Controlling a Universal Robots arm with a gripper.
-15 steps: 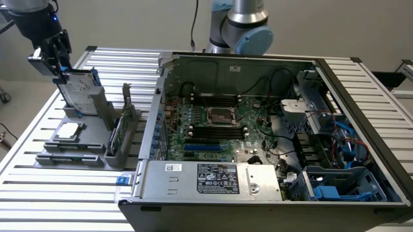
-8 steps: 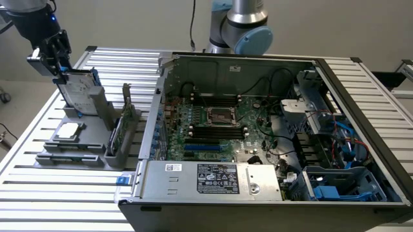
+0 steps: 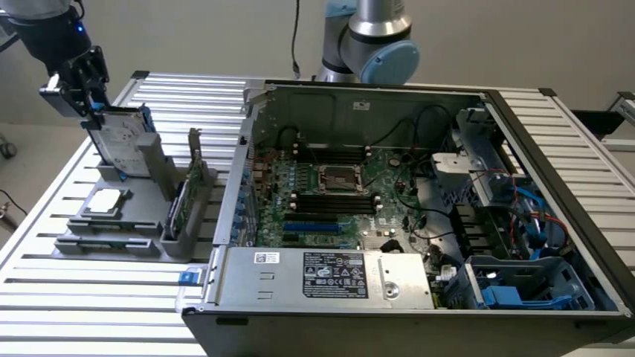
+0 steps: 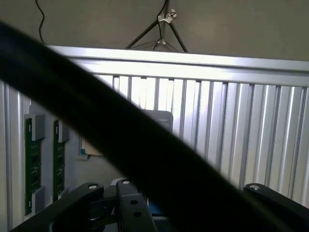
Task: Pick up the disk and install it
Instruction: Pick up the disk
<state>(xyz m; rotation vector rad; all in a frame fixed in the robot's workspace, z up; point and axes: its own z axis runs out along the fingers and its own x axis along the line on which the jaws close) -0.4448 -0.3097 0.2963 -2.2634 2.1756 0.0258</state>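
The gripper (image 3: 92,109) has its fingers open around the upper edge of the disk (image 3: 124,143), which stands upright at the grey stand (image 3: 149,223) on the tabletop (image 3: 89,305), beside the open computer case (image 3: 397,97); grasp not yet made, installation not yet done.

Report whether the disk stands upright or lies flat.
Upright: the silver-grey, blue-framed rectangular disk stands on edge in the grey plastic holder.

light bright, even | glare on table (image 4: 193,67) slats | shadows faint
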